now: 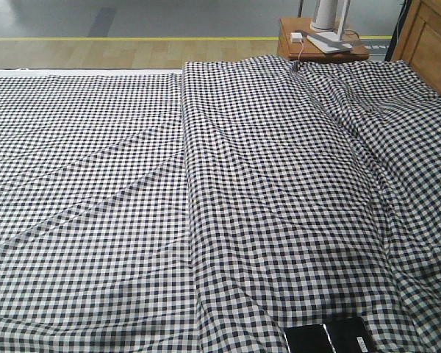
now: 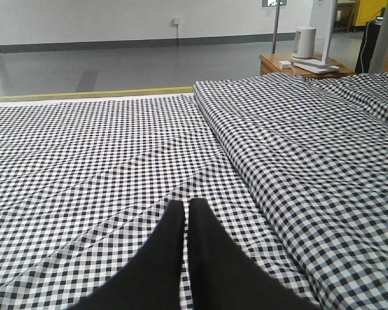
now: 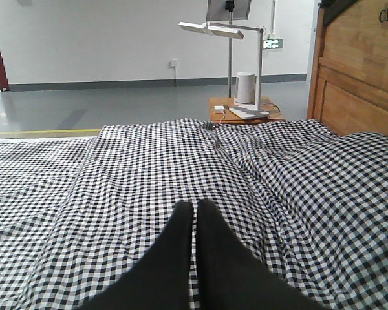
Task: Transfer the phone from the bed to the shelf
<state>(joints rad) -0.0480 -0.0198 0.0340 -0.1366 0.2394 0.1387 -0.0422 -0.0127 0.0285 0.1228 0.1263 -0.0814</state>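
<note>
The phone (image 1: 329, 338) lies flat on the bed (image 1: 206, 184), at about five o'clock in our front view, where the bottom of the frame cuts off its near end. Our left hand (image 2: 186, 205) sits low over the checked cloth with its two black fingers pressed together, clenched on nothing. Our right hand (image 3: 195, 206) is clenched and empty in the same way, well apart from the phone. At one o'clock, past the bed, a small reddish counter (image 1: 320, 45) carries a white cylinder (image 1: 325, 13).

Matt cloth bed (image 1: 206, 184) (wrinkled, woven)
</note>
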